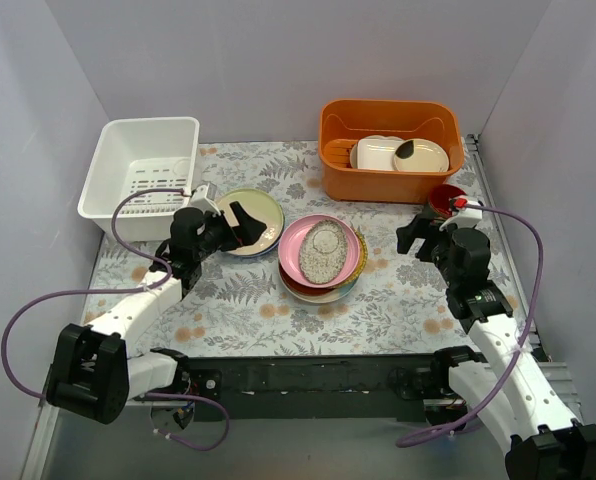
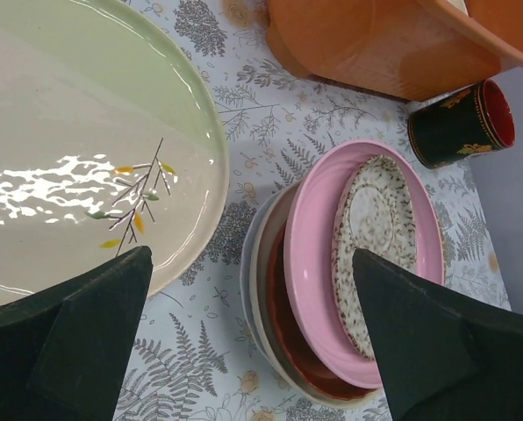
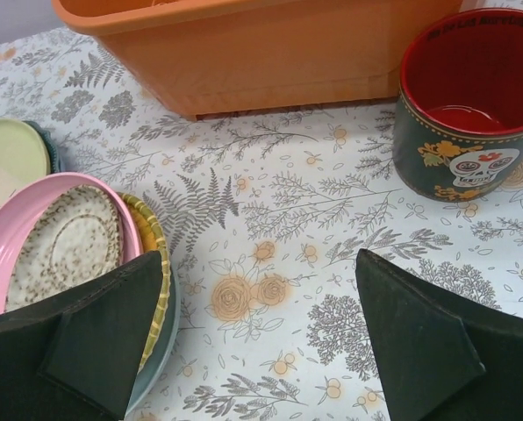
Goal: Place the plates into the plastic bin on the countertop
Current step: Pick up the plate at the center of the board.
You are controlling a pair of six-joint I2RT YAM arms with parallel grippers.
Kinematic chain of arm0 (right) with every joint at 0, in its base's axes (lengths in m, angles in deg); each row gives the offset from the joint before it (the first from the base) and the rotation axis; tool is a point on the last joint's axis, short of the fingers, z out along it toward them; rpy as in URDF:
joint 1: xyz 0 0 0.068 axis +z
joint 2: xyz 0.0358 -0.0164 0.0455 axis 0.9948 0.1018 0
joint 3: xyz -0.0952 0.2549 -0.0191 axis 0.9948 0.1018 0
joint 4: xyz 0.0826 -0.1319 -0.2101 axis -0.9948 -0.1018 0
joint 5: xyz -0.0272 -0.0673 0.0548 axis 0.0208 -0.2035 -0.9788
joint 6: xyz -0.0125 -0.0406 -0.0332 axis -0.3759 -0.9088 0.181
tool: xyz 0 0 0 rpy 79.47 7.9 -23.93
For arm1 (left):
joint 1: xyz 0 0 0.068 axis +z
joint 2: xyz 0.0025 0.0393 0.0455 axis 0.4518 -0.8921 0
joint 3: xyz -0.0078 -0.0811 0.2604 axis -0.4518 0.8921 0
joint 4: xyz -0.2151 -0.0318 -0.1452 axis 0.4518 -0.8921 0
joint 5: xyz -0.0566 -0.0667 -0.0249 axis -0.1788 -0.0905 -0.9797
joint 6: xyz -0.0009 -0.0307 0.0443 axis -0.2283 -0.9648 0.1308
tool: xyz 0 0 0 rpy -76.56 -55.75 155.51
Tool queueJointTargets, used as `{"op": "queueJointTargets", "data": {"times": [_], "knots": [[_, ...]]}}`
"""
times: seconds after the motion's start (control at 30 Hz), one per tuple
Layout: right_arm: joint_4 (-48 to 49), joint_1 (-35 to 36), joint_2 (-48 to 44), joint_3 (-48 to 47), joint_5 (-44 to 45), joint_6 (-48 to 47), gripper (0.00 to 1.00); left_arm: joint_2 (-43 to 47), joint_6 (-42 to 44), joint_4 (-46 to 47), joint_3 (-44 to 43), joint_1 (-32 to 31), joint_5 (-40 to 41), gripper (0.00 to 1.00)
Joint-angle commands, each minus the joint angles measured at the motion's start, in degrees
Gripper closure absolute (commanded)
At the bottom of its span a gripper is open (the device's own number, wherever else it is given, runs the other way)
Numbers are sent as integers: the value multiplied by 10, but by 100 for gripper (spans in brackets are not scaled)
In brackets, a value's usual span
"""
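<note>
The white plastic bin [image 1: 143, 170] stands at the back left of the fern-print countertop [image 1: 398, 290]. A cream-green plate with a leaf sprig [image 1: 250, 222] lies to the right of it and fills the upper left of the left wrist view [image 2: 68, 132]. A stack of plates sits mid-table, with the pink plate [image 1: 321, 252] on top and a speckled dish [image 2: 376, 237] in it. Red-brown [image 2: 290, 329], yellow woven [image 3: 156, 263] and teal [image 3: 152, 377] rims show beneath. My left gripper [image 1: 236, 226] is open and empty over the cream-green plate's right edge. My right gripper [image 1: 415, 238] is open and empty to the right of the stack.
An orange tub [image 1: 391, 148] holding cream dishes stands at the back right. A dark mug with a red inside [image 1: 446, 200] stands just behind my right gripper and shows in the right wrist view [image 3: 468, 114]. Grey walls close in three sides.
</note>
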Motion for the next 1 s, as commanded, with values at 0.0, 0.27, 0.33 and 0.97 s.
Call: {"op": "queueJointTargets", "data": {"times": [0.0, 0.27, 0.33, 0.97], "knots": [[-4, 1, -29, -17, -28, 9, 2, 32, -10, -36, -34, 0, -11, 2], [-22, 1, -35, -14, -61, 16, 2, 101, -65, 76, 29, 2, -82, 2], [-13, 1, -39, -5, -65, 21, 2, 108, -75, 86, 27, 3, -101, 2], [13, 1, 140, -130, -240, -1, 3, -19, -13, -25, -115, 3, -97, 2]]}}
